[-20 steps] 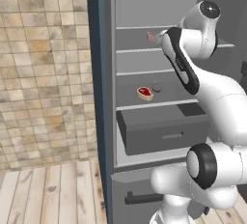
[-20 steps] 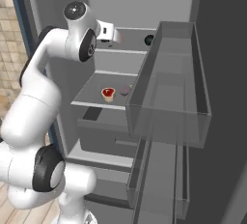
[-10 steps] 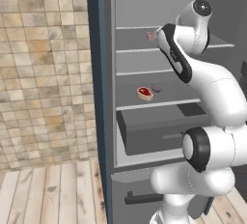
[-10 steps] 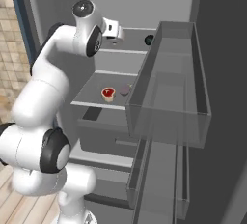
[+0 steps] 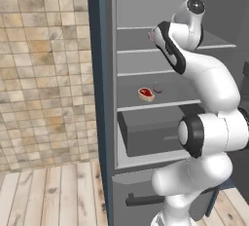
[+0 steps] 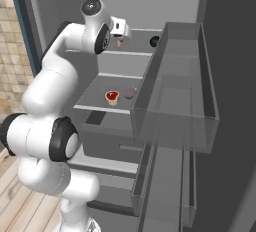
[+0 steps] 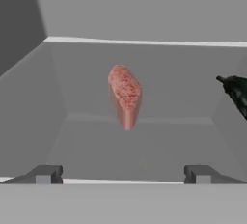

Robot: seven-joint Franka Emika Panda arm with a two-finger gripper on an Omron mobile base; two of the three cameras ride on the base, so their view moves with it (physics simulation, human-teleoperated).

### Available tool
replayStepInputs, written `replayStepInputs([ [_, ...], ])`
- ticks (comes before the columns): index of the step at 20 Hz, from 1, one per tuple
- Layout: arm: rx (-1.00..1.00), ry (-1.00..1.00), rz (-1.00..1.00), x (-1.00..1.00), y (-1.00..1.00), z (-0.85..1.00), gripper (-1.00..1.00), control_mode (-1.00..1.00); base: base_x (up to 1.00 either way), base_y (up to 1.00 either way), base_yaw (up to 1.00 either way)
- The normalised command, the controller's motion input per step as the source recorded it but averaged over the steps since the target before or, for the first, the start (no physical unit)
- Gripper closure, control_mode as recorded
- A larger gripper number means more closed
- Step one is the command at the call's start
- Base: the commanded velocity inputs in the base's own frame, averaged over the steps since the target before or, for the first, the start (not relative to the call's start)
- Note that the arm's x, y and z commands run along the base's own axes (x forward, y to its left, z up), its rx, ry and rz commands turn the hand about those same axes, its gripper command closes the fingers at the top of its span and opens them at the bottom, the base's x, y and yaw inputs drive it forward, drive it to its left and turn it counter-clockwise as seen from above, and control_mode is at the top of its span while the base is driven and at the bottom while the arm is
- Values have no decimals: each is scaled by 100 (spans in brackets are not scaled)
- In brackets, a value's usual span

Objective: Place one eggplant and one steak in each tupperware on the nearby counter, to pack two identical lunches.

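While the fridge stands open, one steak (image 7: 125, 94) sits on the upper shelf (image 6: 137, 52), a pinkish slab standing on its edge, dead center in the hand view and well ahead of the gripper (image 7: 122, 174). From the left base camera only a sliver of it shows at about 9 o'clock of the white wrist. An eggplant (image 7: 236, 91), dark and blurry, lies at 3 o'clock of that steak on the same shelf; the right base camera catches it as a dark blob near the door bin (image 6: 176, 88). Down one shelf there's a second steak (image 5: 145, 94), red with a pale rim, with a small dull purplish lump (image 5: 158, 88) just beside it at 2 o'clock, too small to name. Gripper's fingers are spread wide, nothing between them, touching nothing.
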Motion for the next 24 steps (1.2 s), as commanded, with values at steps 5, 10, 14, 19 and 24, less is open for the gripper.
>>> replayStepInputs([
  [5,0,0,0,35,0,-9,-100,-100,0,0,0],
  [10,0,0,0,32,0,-27,-100,-100,0,0,0],
  [14,0,0,0,37,0,-24,-100,-100,0,0,0],
  [19,0,3,0,46,0,-10,-100,-100,0,0,0],
  [24,0,5,0,35,0,0,-100,-100,0,0,0],
])
